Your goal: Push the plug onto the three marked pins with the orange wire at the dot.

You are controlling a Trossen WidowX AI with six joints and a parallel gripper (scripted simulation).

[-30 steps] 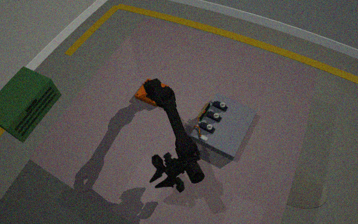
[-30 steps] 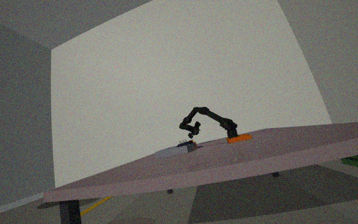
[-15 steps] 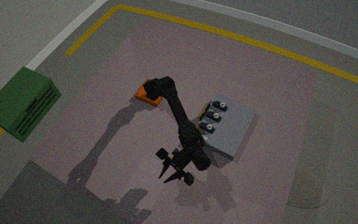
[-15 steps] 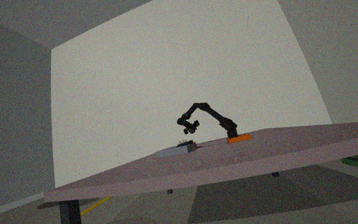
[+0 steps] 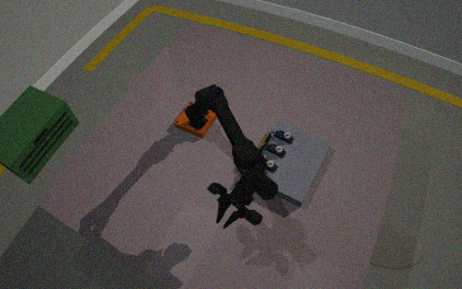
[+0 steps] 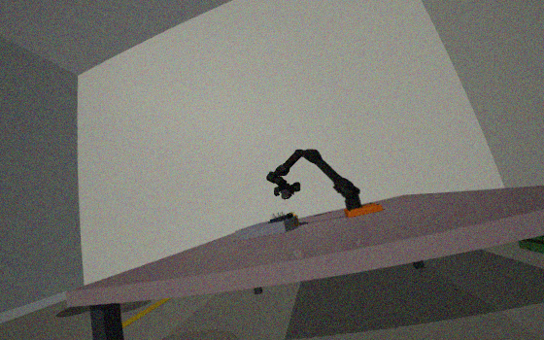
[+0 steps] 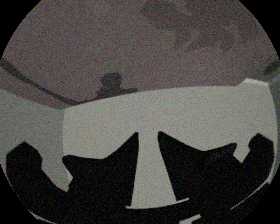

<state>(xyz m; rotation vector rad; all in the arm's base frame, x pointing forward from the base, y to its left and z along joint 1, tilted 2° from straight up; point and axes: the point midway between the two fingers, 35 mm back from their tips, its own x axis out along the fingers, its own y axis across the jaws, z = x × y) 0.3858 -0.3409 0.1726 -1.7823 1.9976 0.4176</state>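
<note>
The grey holder sits on the table. Several dark servos with white round tops are on it; one servo has coloured wires bunched beside it at the holder's left edge. My gripper is partly open, with a narrow gap between the fingertips and nothing in it. It hangs above the table, off the holder's lower left corner in the top view; it also shows high over the table in the exterior view. The plug, the pins and the coloured band cannot be made out; my arm covers part of the holder's left side.
My arm's orange base stands on the table left of the holder in the top view. A green box is at the far left, beyond the table. Shadows of the arm fall across the table. The wrist view shows mostly wall and table.
</note>
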